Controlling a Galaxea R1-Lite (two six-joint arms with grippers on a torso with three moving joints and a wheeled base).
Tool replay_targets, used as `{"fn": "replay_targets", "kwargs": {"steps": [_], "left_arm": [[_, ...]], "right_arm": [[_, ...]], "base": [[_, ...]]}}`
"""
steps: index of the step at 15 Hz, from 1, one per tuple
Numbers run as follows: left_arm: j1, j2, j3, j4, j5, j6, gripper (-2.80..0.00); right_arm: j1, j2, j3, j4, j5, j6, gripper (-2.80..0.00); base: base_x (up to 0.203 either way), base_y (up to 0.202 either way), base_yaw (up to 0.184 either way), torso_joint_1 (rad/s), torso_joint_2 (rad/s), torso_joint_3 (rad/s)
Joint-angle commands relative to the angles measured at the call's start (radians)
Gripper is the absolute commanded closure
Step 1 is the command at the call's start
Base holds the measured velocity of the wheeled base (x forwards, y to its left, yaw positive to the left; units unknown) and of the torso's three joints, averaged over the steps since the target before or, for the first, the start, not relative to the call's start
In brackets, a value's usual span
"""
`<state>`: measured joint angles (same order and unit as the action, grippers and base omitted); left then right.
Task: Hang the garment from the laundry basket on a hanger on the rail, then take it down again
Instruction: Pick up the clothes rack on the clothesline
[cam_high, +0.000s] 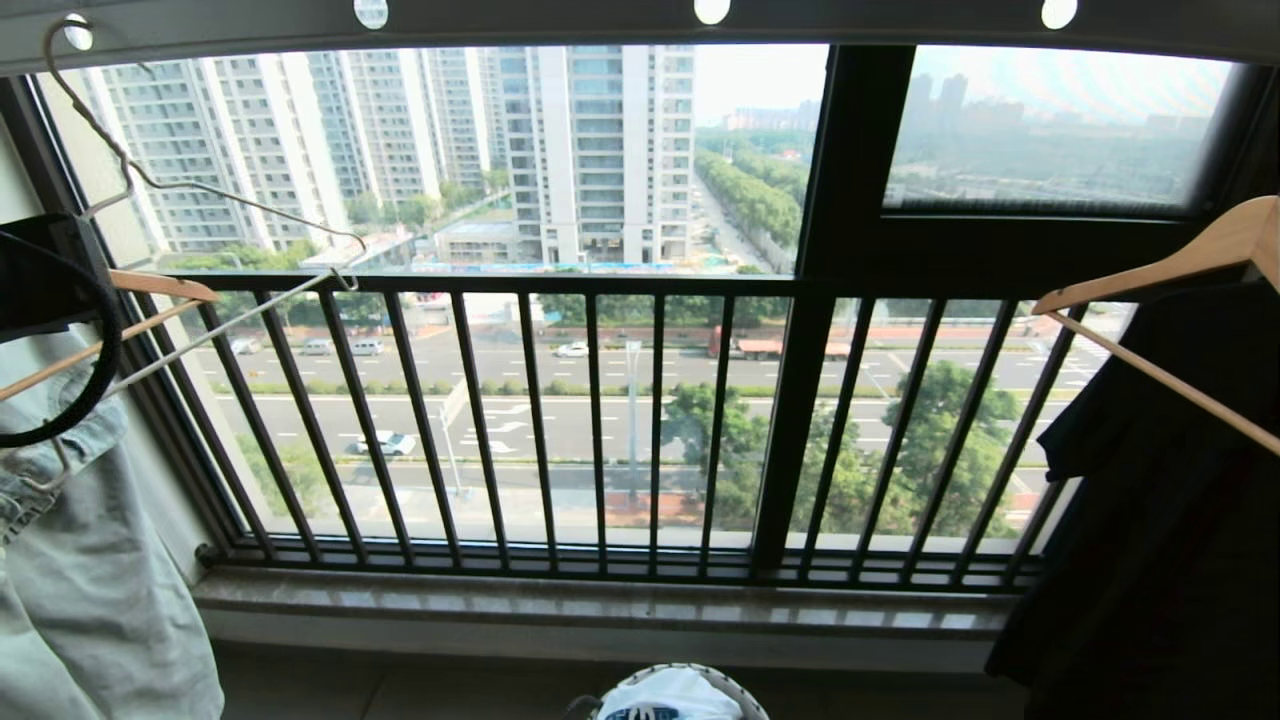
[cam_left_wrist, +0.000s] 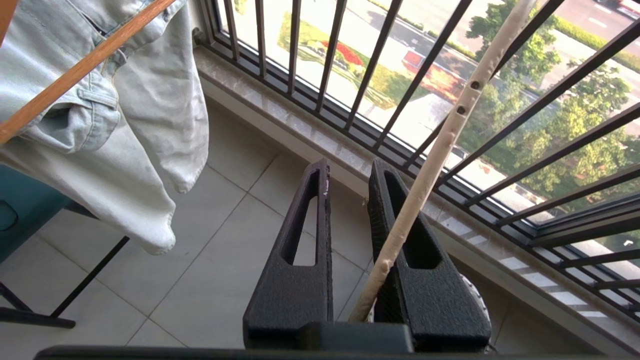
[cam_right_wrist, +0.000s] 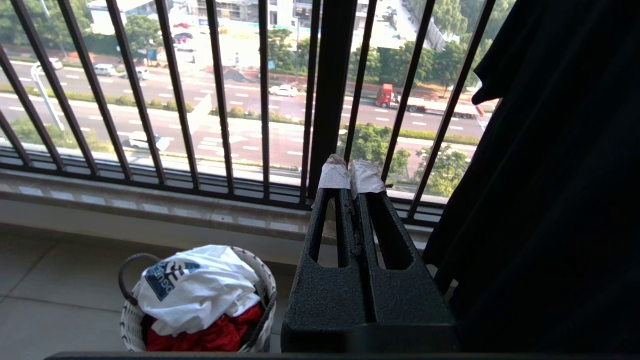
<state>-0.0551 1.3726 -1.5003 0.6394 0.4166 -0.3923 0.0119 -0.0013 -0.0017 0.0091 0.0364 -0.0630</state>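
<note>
Textured black left jaws clamping thin cream wire hanger (cam_left_wrist: 440, 150), right jaws closed, woven basket (cam_right_wrist: 131, 325) holding crumpled white garment (cam_right_wrist: 200, 290)

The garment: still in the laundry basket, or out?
In: the garment lies crumpled atop a red cloth inside the laundry basket.

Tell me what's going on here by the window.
The left end effector is closed on the bar of the thin cream hanger, whose hook is free in front of the grey rail. The white T-shirt lies in the laundry basket on a red cloth, not yet hung. The right end effector is shut and empty beside a black shirt.
</note>
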Motion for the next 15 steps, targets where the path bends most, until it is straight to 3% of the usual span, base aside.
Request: {"fn": "replay_targets", "kwargs": {"steps": [1,15], "left_arm": [[0.0,-0.001,0.024,0.005,0.003,-0.005,0.0],[0.0,-0.093,0.032,-0.046,0.01,-0.002,0.0]], "right_arm": [[0.0,0.001,0.0,0.0,0.0,-0.001,0.0],[0.0,0.001,0.0,0.0,0.0,-0.001,0.0]], "base": [[0.0,0.0,0.0,0.0,0.0,0.0],[0.0,0.0,0.0,0.0,0.0,0.0]]}}
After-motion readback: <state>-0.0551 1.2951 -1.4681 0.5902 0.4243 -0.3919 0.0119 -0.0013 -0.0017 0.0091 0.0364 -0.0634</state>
